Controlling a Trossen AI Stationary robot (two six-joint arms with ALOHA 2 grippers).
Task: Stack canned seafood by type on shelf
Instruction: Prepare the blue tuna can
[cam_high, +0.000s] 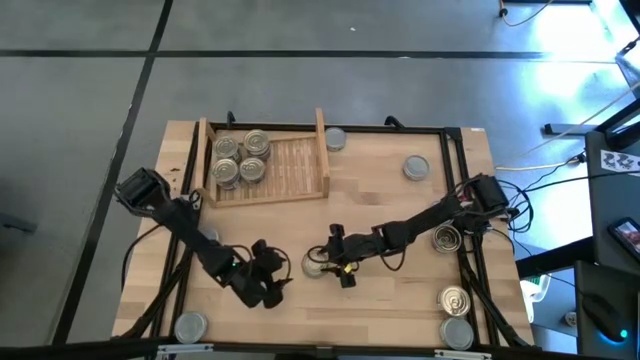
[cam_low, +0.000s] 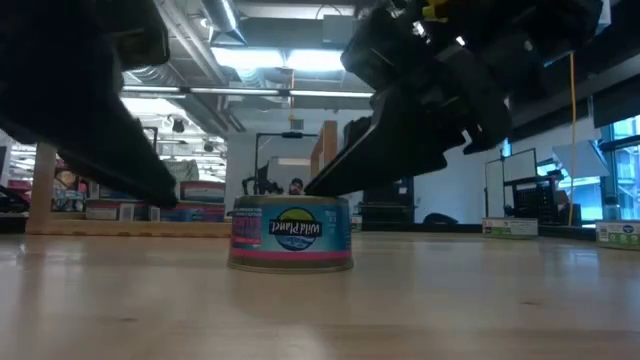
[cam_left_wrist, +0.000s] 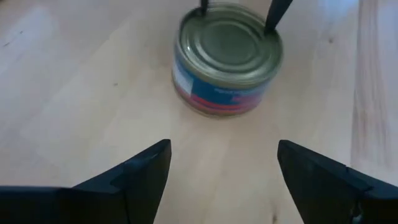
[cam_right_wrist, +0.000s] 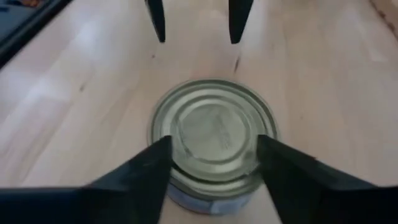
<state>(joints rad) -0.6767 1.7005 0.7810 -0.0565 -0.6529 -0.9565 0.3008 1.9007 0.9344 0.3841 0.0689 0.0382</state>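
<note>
Right gripper (cam_right_wrist: 211, 158) straddles the can (cam_right_wrist: 212, 134), grasp unclear | left gripper (cam_left_wrist: 224, 165) released, 9 o'clock of it

Pale wooden table (cam_high: 400, 290) with black edge frame (cam_high: 470, 250), cables (cam_high: 545, 165) beside it.

The left arm reaches in from the left edge of the pale wooden table (cam_high: 400, 275), its left gripper (cam_high: 275, 268) hanging low just beside the small round blue-and-pink-labelled metal can (cam_high: 316, 263) with jaws spread wide and nothing between them. The right arm stretches across from the opposite edge, bent at the elbow; the right gripper (cam_right_wrist: 211, 163) sits low over that can, a finger (cam_right_wrist: 146, 168) on each side.
</note>
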